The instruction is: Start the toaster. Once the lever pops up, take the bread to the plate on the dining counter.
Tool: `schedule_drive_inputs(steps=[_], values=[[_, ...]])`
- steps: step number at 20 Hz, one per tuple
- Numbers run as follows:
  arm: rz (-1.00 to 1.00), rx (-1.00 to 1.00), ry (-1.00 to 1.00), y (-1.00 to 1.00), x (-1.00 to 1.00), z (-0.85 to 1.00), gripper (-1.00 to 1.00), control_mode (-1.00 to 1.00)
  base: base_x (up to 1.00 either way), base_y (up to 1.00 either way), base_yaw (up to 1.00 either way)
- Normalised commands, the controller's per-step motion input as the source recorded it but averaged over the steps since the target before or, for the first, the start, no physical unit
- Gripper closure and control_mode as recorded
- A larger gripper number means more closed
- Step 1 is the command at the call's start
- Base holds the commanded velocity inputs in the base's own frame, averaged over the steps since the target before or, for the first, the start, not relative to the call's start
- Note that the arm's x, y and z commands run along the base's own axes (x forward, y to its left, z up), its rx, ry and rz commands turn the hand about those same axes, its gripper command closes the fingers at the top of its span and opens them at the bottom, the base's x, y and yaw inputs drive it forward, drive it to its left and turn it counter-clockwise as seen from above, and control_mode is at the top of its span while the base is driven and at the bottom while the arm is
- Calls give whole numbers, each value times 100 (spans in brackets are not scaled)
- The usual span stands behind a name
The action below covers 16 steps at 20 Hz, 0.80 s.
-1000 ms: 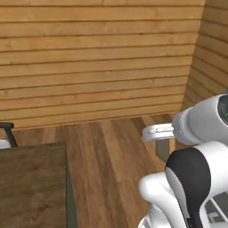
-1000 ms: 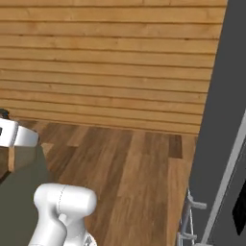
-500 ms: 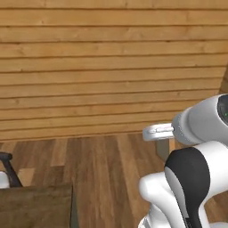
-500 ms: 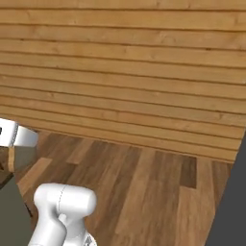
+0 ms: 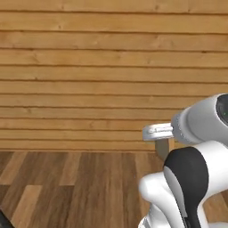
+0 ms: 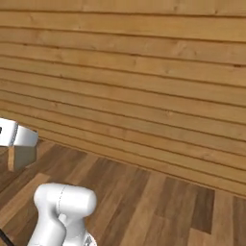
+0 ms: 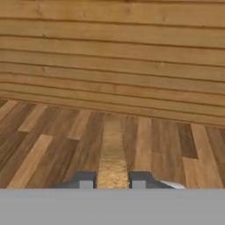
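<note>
My gripper (image 7: pixel 113 180) is shut on the bread (image 7: pixel 112 149), a tan slice seen edge-on that runs up from between the two dark fingertips (image 7: pixel 85 179). In the left base view the bread (image 5: pixel 165 148) hangs below the white hand, in front of the plank wall. From the right base view the same slice (image 6: pixel 22 156) sits under the hand at the left edge, well above the floor. The toaster, its lever, the plate and the dining counter are out of view.
A horizontal wood-plank wall (image 5: pixel 89 67) stands straight ahead. Wood floorboards (image 6: pixel 158 206) stretch from it toward the base. A dark corner of something (image 5: pixel 3 220) pokes in at the lower left of the left base view.
The whole picture has shifted, so the base has moved: the dark counter slid out at the lower left and the dark panel at the right is gone. The grip on the bread is unchanged.
</note>
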Motion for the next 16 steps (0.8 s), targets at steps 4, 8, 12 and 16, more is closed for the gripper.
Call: schedule_drive_inputs(steps=[4, 8, 12, 16], values=[[0, 0, 0, 0, 0, 0, 100, 100, 100, -20, 40], [0, 0, 0, 0, 0, 0, 100, 100, 98, -6, 60], [0, 0, 0, 0, 0, 0, 100, 100, 82, 0, 76], [0, 0, 0, 0, 0, 0, 100, 100, 70, 0, 78]])
